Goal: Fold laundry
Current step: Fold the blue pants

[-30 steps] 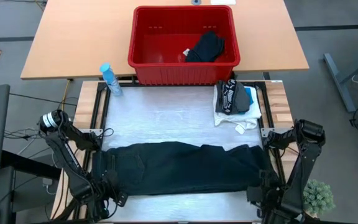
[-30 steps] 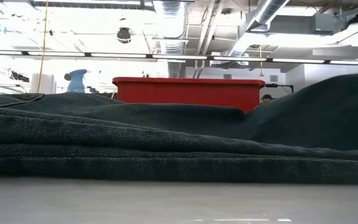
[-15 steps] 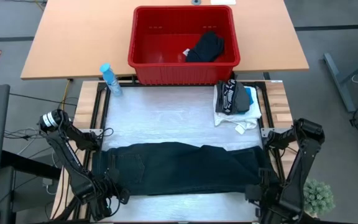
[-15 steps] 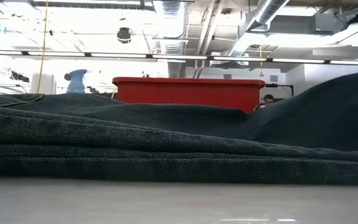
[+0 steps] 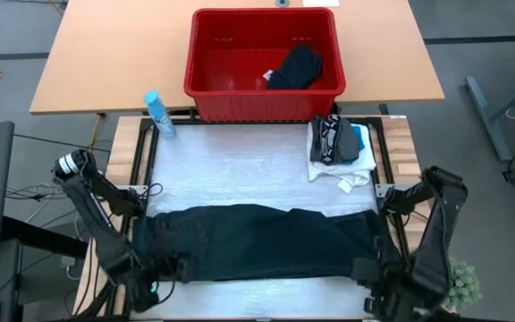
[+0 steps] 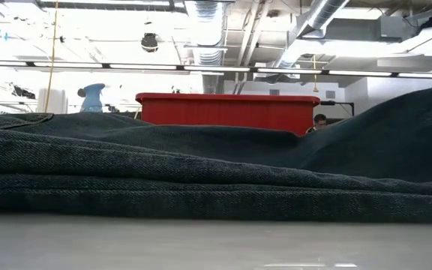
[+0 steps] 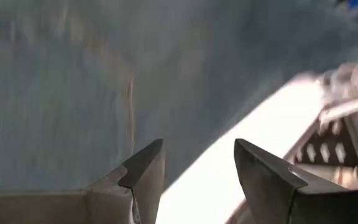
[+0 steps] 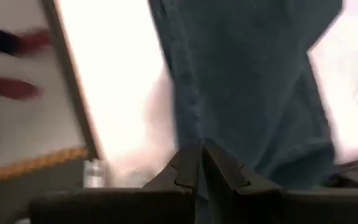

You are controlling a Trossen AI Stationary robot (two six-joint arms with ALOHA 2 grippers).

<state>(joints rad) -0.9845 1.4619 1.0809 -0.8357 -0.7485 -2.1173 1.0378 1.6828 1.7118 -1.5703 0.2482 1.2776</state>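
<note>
**A:** Start at the fingers. What is each one doing?

**B:** The right gripper [image 8: 202, 163] has its fingers pressed almost together, with dark cloth beyond them, but I judge it is empty, held well above the black trousers [image 5: 266, 241] at the bench's near right corner. The left gripper [image 7: 194, 171] has its fingers spread with a clear gap; the cloth lies just beyond the tips and nothing sits between them. It is at the near left corner, by the other end of the trousers.

**A:** And the trousers themselves?

**B:** They are stretched along the near edge of the bench [image 5: 240, 170], end to end between the two arms, already doubled lengthwise. From table height the trousers [image 6: 201, 172] show as stacked layers with a woven twill face.

**A:** How will they handle?

**B:** Soft and limp, but thick and fairly heavy for cloth. They will sag between two holds and drag on the bench rather than slide freely. A one-layer pinch may peel the fold apart, so take all layers at each end, near the hem and the waistband.

**A:** Anything else about?

**B:** A small stack of folded garments [image 5: 338, 148] sits at the far right corner, and a dark piece [image 5: 295, 67] lies in the red basket [image 5: 206, 85] beyond the far edge.
</note>
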